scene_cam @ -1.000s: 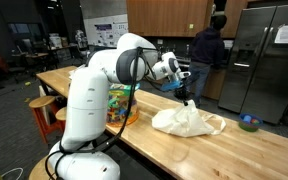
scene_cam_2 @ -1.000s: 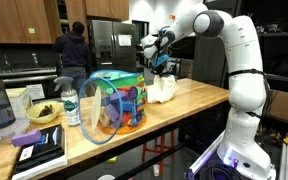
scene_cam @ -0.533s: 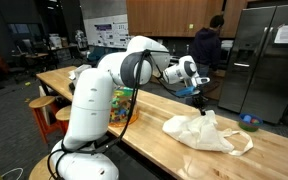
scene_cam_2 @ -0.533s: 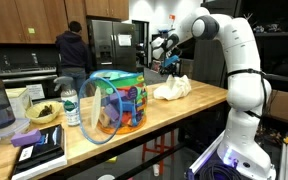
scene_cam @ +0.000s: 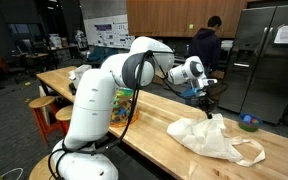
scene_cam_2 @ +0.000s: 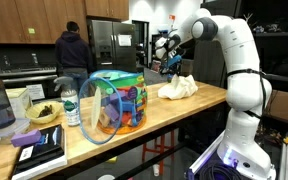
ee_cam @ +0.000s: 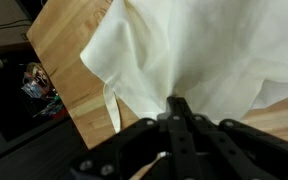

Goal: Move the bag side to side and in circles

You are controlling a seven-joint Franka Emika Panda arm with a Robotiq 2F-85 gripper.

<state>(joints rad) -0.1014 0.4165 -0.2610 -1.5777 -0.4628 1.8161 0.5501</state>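
Wooden counter (scene_cam: 156,133) carries the bag (scene_cam: 212,140); gripper (scene_cam: 208,113) clamped fully, apparently pinching its cloth on top.

Bag dragged further along the bench, away from the robot's base.

Over the last second the gripper (scene_cam: 210,114), pinched shut on the cloth, has swung outward as the arm stretched. It has pulled the bag (scene_cam: 216,140) along the bench (scene_cam: 149,135), away from the base. The bag now lies flatter and more spread out than before, with one strap (scene_cam: 254,152) looped out at its far side.
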